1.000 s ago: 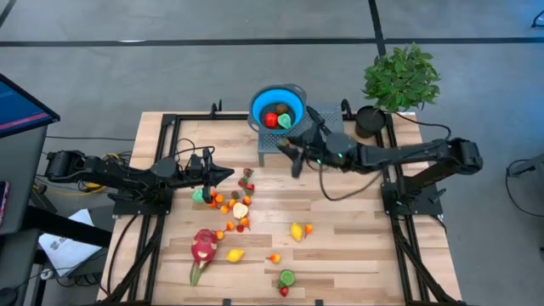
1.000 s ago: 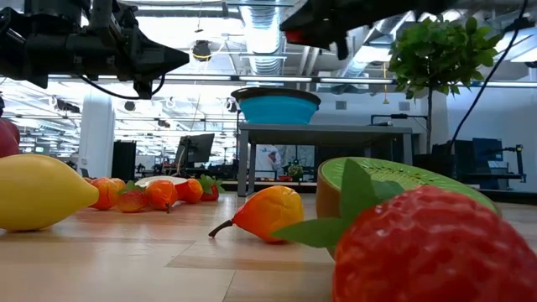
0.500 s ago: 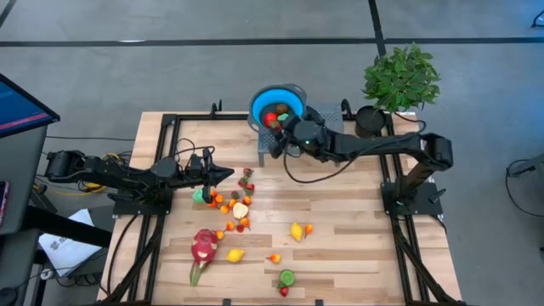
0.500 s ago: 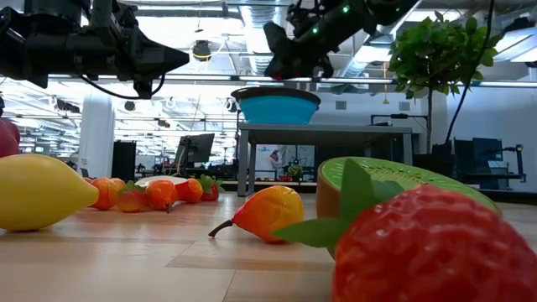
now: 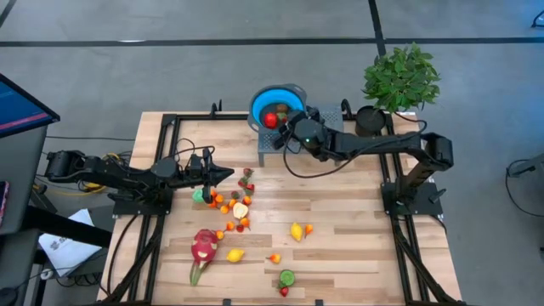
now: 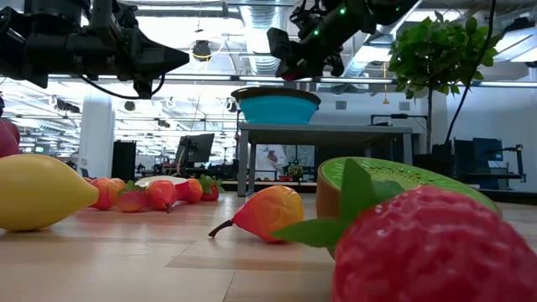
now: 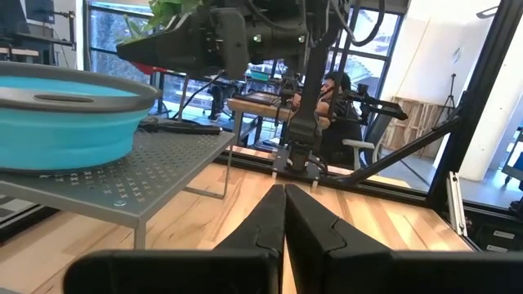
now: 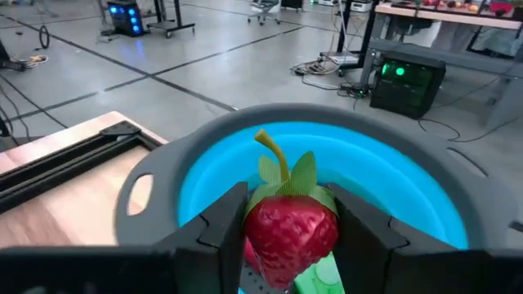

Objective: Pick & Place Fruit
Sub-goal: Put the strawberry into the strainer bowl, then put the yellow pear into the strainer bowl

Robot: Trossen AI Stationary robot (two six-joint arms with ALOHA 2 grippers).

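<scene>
Hovering over the blue bowl [image 8: 327,188] for the drop, right gripper [image 8: 290,224] fingers pinch a strawberry [image 8: 292,222]; left gripper [image 5: 223,174] waits closed, empty.

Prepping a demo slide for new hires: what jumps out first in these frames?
The right gripper hangs over the blue bowl on the grey stand at the table's far edge, its fingers closed on a red strawberry. Next, the scatter of small toy fruit across the table's middle, with the big pink dragon fruit towards its near left. The left gripper waits shut above that scatter.
</scene>
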